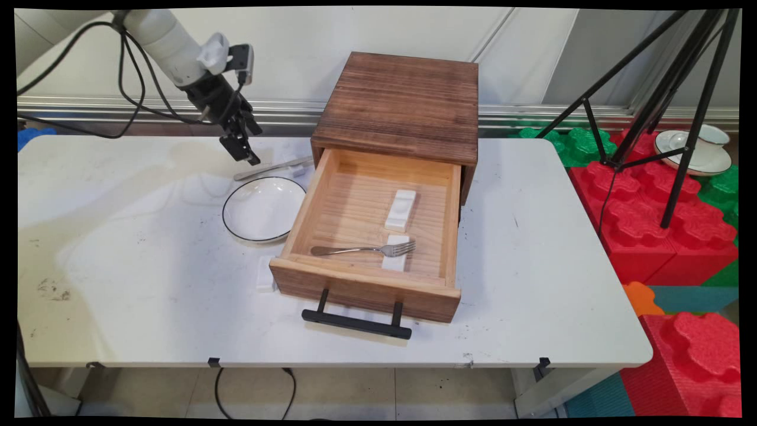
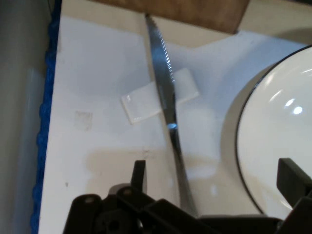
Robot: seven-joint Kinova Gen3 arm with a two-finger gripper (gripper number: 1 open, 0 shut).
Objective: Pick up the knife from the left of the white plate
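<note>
The end effector [image 1: 241, 145] hangs open and empty above the far left of the counter [image 1: 118, 307], its two fingers [image 2: 139, 174] spread wide to either side of the knife [image 2: 165, 97] below.

Nearest on the counter, one small white rest [image 1: 265, 273] lies just left of the drawer front. The open drawer [image 1: 366, 236] holds one fork [image 1: 364, 249], its tines propped on a white rest [image 1: 397, 253], and one more empty rest [image 1: 401, 209] farther in. To its left sits one white plate [image 1: 263, 209] with a dark rim. Beyond the plate lies the single knife, its blade across another white rest [image 2: 141, 105], the tip pointing at the wooden box [image 1: 402, 103].

To grip well, I judge the fingers should straddle the thin handle squarely and descend almost to the surface.
</note>
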